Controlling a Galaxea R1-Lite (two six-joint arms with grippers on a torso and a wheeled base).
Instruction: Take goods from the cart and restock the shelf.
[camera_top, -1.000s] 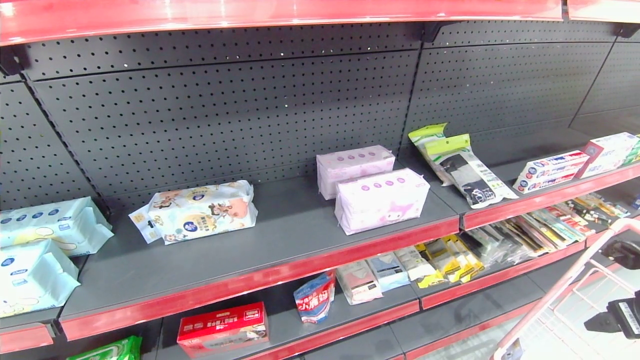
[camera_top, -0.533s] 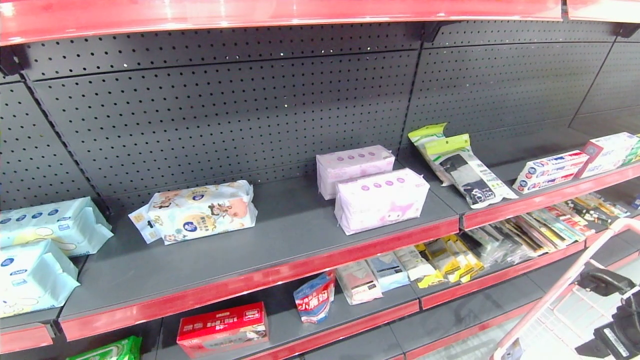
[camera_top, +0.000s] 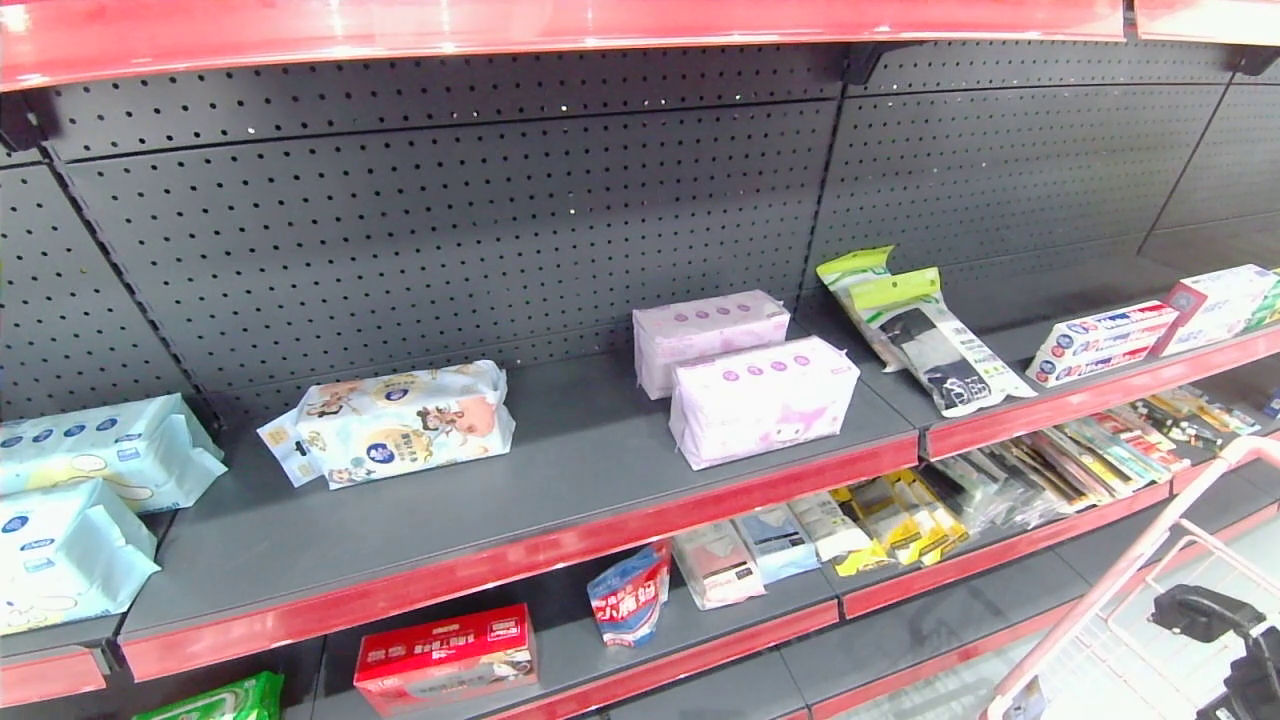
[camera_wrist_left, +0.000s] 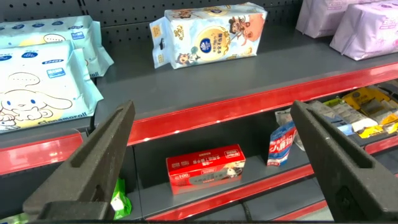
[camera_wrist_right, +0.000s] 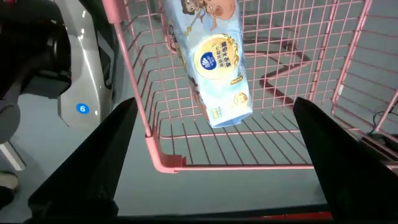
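A pale blue cartoon-printed pack lies in the pink wire cart, and my right gripper hangs open just above it. In the head view the cart is at the bottom right, with my right arm over it. A matching cartoon pack lies on the grey shelf with the red front edge. My left gripper is open and empty, facing that shelf and the cartoon pack from the front.
Two pink tissue packs sit right of the cartoon pack, with bare shelf between. Light-blue wipes packs lie at far left, green-topped pouches and toothpaste boxes to the right. A red box and blue pouch occupy the lower shelf.
My right arm has sunk lower over the cart at the bottom right of the head view. The goods on the shelf have not moved.
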